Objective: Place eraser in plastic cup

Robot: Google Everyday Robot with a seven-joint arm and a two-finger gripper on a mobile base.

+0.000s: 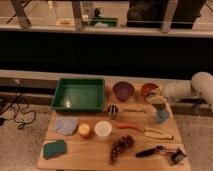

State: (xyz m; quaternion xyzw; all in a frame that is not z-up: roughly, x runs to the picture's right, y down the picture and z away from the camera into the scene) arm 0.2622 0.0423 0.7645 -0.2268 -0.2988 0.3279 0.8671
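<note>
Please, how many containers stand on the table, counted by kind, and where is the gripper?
Bowls: 2 (purple bowl, orange bowl)
Cups: 2 (steel cup, plastic cup)
Tubs: 1 (white tub)
Trays: 1 (green tray)
Total: 6
The gripper, shut, hangs just above the plastic cup.
</note>
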